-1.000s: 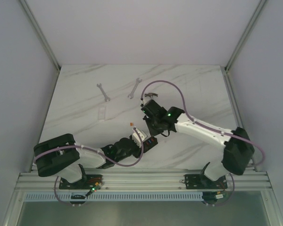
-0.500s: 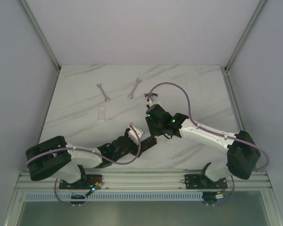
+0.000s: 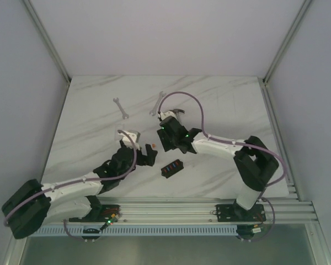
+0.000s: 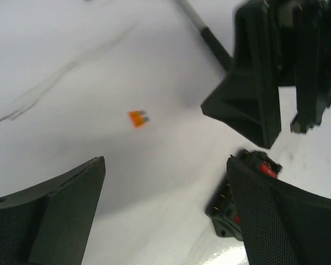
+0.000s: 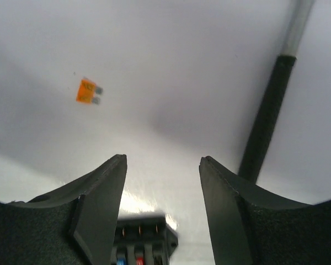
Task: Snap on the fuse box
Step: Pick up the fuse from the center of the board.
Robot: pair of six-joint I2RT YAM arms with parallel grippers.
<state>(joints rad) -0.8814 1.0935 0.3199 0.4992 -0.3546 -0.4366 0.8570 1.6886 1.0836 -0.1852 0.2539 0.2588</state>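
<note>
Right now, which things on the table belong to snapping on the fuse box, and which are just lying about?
For the job: fuse box.
Lying about: loose orange fuse, hammer, wrench, second wrench.

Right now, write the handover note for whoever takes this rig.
Left pincer: open, empty, beside the fuse box.
Right pincer: open, empty, above the table just beyond the box.
Fuse box: free on the table between the arms, fuses up.
A loose orange fuse lies beyond it; the hammer is beside the right pincer.
Done: cannot tell whether the box is snapped.
Left: check it, regrasp if needed.
</note>
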